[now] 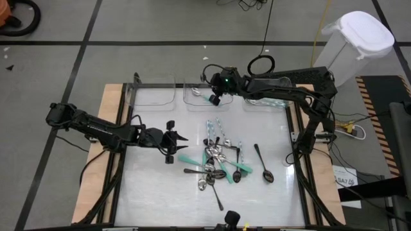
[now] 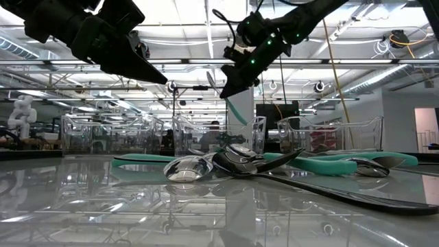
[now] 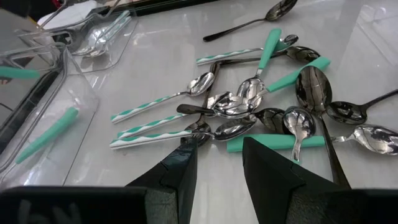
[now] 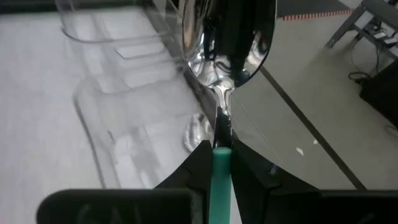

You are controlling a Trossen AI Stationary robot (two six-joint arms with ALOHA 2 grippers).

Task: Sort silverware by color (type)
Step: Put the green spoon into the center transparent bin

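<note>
— White and glossy was the table [image 1: 148,186], so the silverware [image 1: 218,163] piled at its middle looked slippery: thin, stiff, light metal spoons.

— Where to grip them?

— At the handle, I think. The right gripper [image 4: 219,163] was closed on a teal-handled spoon [image 4: 225,43] above the far clear bins [image 1: 196,95]. The left gripper [image 3: 214,165] hovered part-open, left of the pile.

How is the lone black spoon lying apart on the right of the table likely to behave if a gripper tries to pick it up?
The black spoon looks thin and lies flat on the glossy table, so fingers would probably struggle to get under it. Its polished surface suggests it may slide rather than lift. It appears rigid and light, and its rounded bowl might let it rock or pivot when nudged.
</note>
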